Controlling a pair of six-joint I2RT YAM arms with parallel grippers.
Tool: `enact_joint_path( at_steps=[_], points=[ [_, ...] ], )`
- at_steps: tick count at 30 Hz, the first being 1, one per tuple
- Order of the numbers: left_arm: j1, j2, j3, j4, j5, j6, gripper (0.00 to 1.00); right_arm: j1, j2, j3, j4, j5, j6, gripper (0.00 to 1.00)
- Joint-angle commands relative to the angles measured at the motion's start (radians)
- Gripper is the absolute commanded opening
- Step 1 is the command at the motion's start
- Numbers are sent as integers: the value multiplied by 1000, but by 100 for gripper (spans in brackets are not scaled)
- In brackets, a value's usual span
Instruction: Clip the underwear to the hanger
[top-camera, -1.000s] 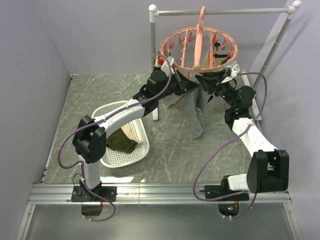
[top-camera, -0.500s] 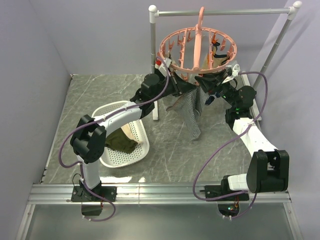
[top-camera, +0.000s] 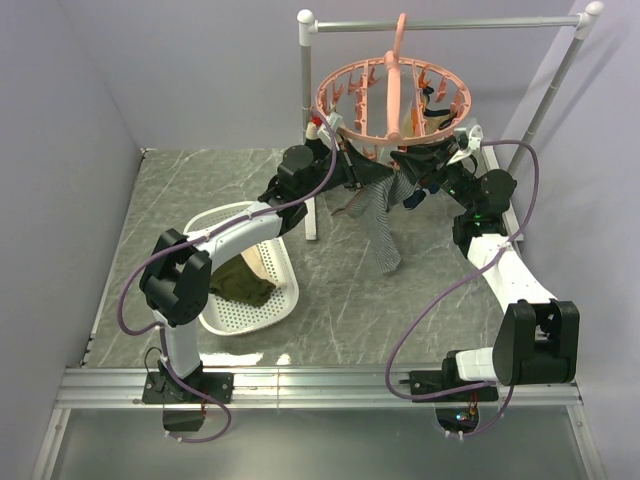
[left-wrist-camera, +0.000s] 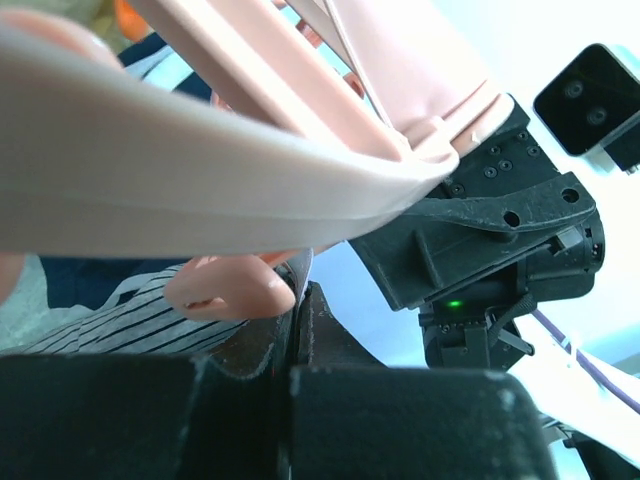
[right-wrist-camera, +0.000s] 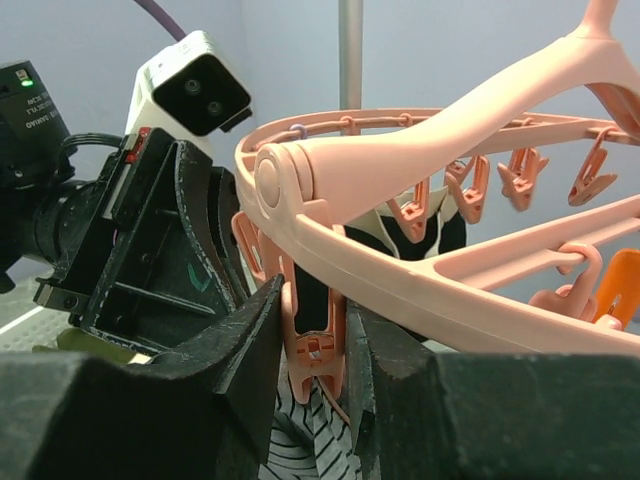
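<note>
The pink hanger (top-camera: 393, 100) hangs by its hook from the rail. The striped underwear (top-camera: 385, 225) hangs in a bunch below the ring's near edge. My left gripper (top-camera: 372, 177) is shut on the cloth's top edge just under the ring. In the left wrist view its jaws (left-wrist-camera: 298, 300) pinch the striped underwear (left-wrist-camera: 130, 325) below a clip peg (left-wrist-camera: 225, 287). My right gripper (top-camera: 412, 165) holds a pink clip peg. In the right wrist view that clip peg (right-wrist-camera: 315, 345) sits squeezed between the fingers, with the striped underwear (right-wrist-camera: 310, 440) right under it.
The grey rail stand (top-camera: 306, 120) has a post just behind my left arm. A white basket (top-camera: 235, 315) at the left holds an olive-green garment (top-camera: 240, 283). A dark garment (right-wrist-camera: 440, 232) hangs clipped on the hanger's far side. Walls stand close on both sides.
Both grippers have risen a little toward the ring, lifting the underwear's top edge. The hanger has swung slightly to the left.
</note>
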Motion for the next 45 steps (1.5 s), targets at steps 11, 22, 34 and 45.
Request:
enact_joint_path(
  at_steps=[11, 22, 34, 45],
  points=[
    [3, -18, 61, 96, 37, -6, 0, -17, -20, 42, 3, -27, 26, 52],
    [3, -5, 81, 47, 41, 8, 0, -25, -93, 48, -104, -4, 28, 71],
    [-15, -67, 18, -101, -50, 162, 32, -102, -152, 68, -354, 94, -86, 70],
    [-23, -251, -169, -165, -117, 319, 65, -108, -101, 77, -342, 183, -147, 69]
  ],
)
